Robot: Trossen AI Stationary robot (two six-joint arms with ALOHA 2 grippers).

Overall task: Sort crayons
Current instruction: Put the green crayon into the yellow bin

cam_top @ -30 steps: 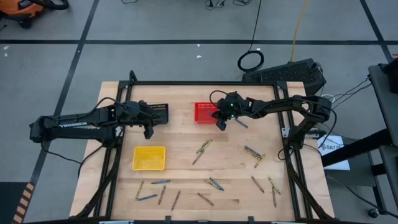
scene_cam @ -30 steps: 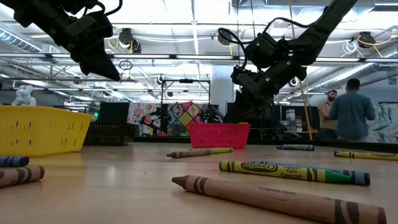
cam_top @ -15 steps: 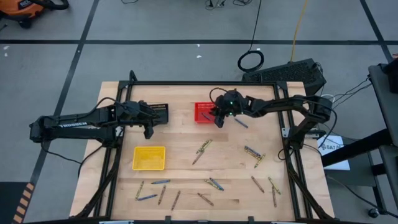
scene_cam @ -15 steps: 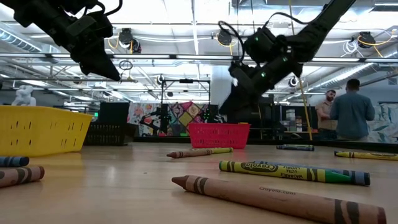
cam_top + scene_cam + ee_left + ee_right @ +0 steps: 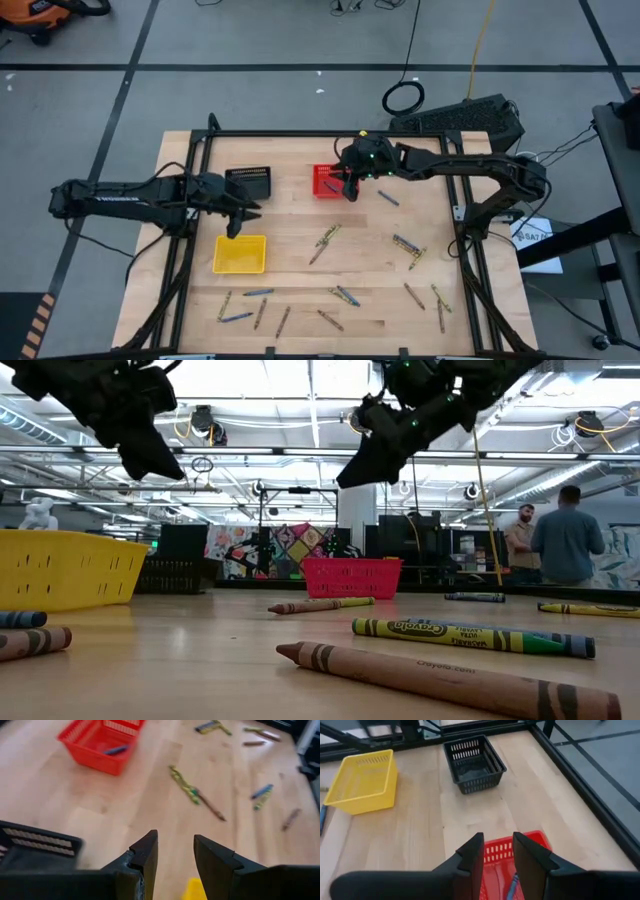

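Left gripper [image 5: 238,215] hangs empty, fingers slightly apart, between the black basket [image 5: 250,182] and the yellow basket [image 5: 240,254]; both baskets look empty. Red basket [image 5: 328,181] holds one blue crayon [image 5: 116,750]. Right gripper [image 5: 350,186] hovers over the red basket's right edge, fingers a little apart, nothing between them. Task is barely started, as I judge it: the loose crayons [image 5: 325,243] lie scattered over the near and right half of the table [image 5: 290,220], still unsorted. Versus a second ago: left gripper has swung from the black basket toward the yellow one; right gripper has shifted left over the red basket and risen.
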